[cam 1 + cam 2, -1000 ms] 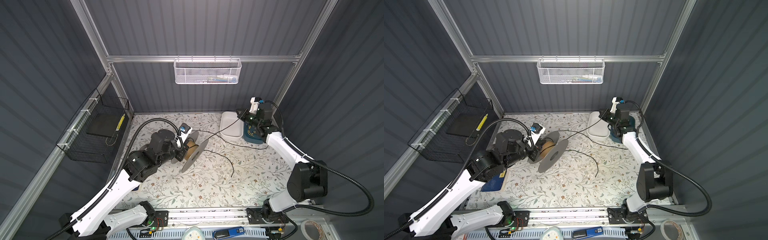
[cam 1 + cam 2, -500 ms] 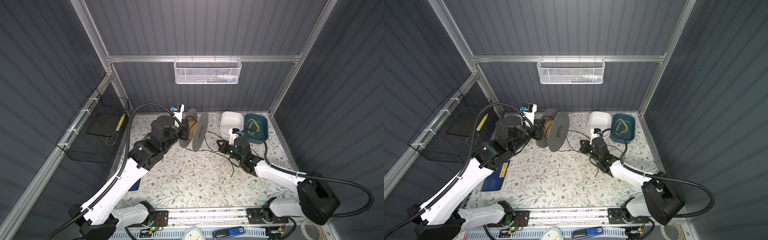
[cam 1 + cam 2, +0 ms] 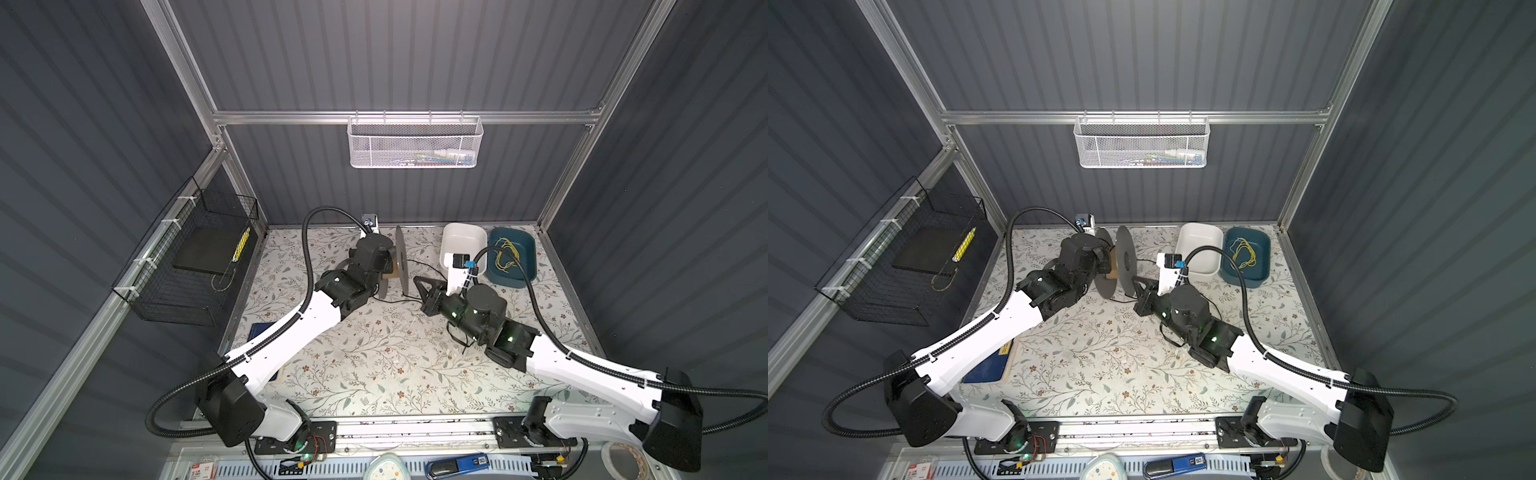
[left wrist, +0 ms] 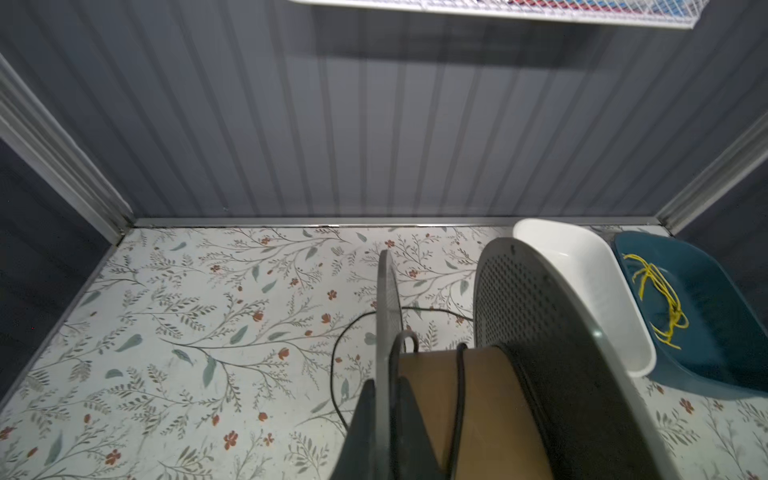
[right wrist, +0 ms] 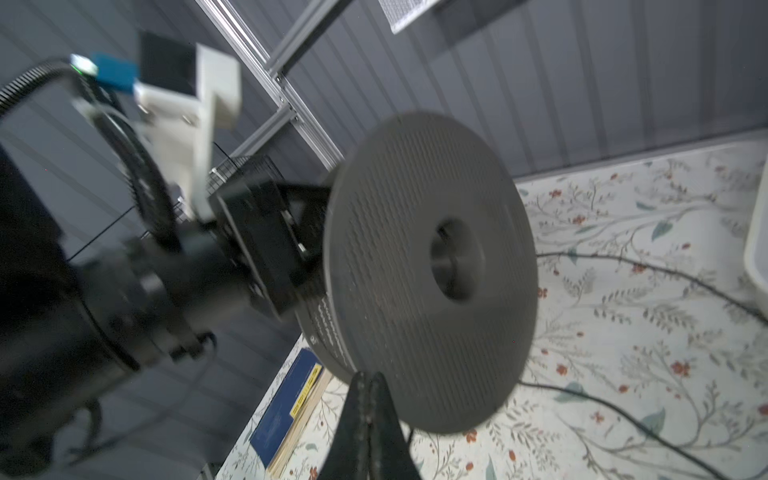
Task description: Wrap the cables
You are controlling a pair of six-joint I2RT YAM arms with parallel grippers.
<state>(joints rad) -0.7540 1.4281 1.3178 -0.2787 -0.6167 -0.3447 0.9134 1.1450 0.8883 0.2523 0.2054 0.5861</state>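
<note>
Left wrist view: the left gripper (image 4: pixel 386 399) clamps one flange of the grey perforated plastic spool (image 4: pixel 540 316) (flanges upright). The thin black cord (image 4: pixel 459 390) loops its cardboard core and trails across the floral tabletop (image 4: pixel 187 332) toward the right gripper (image 5: pixel 368 399), whose jaws are closed; I cannot tell whether they hold anything.

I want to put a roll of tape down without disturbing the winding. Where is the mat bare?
Bare: front middle of the mat, between left arm, right arm and front rail; also its back left corner, bordered by back wall and spool. Crowded: around and right of the spool, where the black cable, white tray and teal tray sit.
</note>
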